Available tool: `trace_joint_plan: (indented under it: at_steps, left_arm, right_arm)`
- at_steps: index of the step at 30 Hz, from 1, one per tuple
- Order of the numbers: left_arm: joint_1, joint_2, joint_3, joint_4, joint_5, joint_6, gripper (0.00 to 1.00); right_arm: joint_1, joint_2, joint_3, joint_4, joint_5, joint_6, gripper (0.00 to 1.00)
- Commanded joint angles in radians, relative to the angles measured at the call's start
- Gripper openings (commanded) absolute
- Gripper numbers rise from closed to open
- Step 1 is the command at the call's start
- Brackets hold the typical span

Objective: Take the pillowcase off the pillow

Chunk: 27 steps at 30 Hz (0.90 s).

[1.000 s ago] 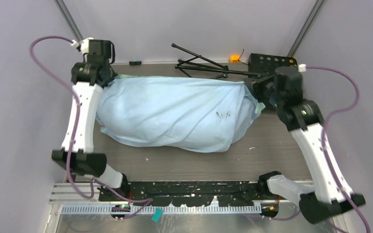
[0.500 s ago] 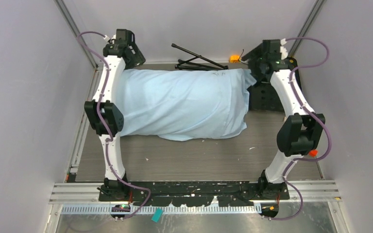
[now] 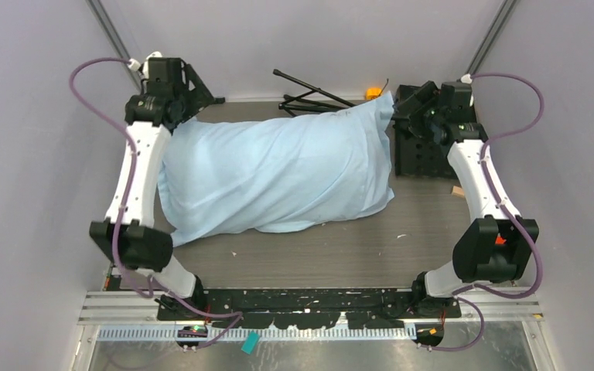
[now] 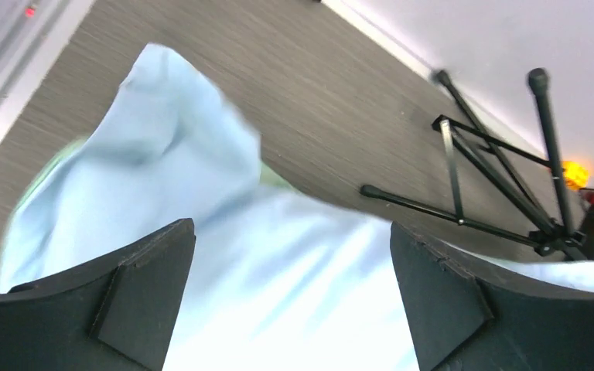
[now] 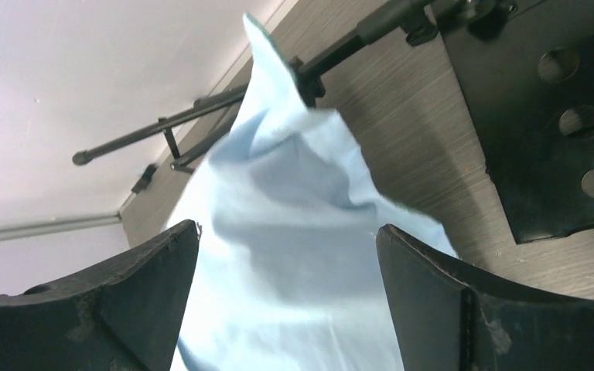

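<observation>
The light blue pillowcase (image 3: 278, 178) lies bulging across the table, and the pillow inside it is hidden. My left gripper (image 3: 195, 94) hovers open over the far left corner; in the left wrist view the left gripper (image 4: 291, 232) has loose blue pillowcase fabric (image 4: 201, 193) below the gap, with a mint green sliver at its edge. My right gripper (image 3: 404, 108) stands open by the far right corner, which sticks up in a peak. In the right wrist view the right gripper (image 5: 286, 228) frames that pillowcase peak (image 5: 294, 201), touching neither finger.
A folded black tripod (image 3: 317, 100) lies along the back wall beside a small orange part (image 3: 373, 93). A black perforated plate (image 3: 425, 154) sits at the far right, with a small wooden chip (image 3: 458, 190) near it. Grey walls close in on both sides.
Both grippers have opened and let go of the pillowcase's far corners. The arms have shifted at the back, and the fabric has slumped toward the front left.
</observation>
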Motion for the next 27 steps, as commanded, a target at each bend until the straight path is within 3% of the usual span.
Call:
trace_joint_plan:
  at_steps: [1,7,14,21,27]
  left_arm:
    - [0.001,-0.192,-0.124,0.103,-0.06,-0.014,1.0]
    - [0.001,-0.312,-0.219,0.131,-0.038,-0.013,1.0]
    - [0.001,-0.406,-0.431,0.185,0.122,-0.043,1.0]
    - [-0.01,-0.424,-0.552,0.176,0.203,-0.025,0.97]
    - [-0.145,-0.429,-0.524,0.159,0.225,0.109,0.96]
  right_arm:
    - [0.002,-0.102,-0.124,0.11,-0.074,-0.006,0.9]
    - [0.013,-0.147,-0.257,0.166,-0.143,-0.01,0.9]
    - [0.129,-0.118,-0.393,0.228,-0.129,-0.039,0.9]
    - [0.362,-0.011,-0.398,0.246,-0.156,-0.075,0.87]
    - [0.611,-0.099,-0.388,0.265,-0.173,-0.086,0.86]
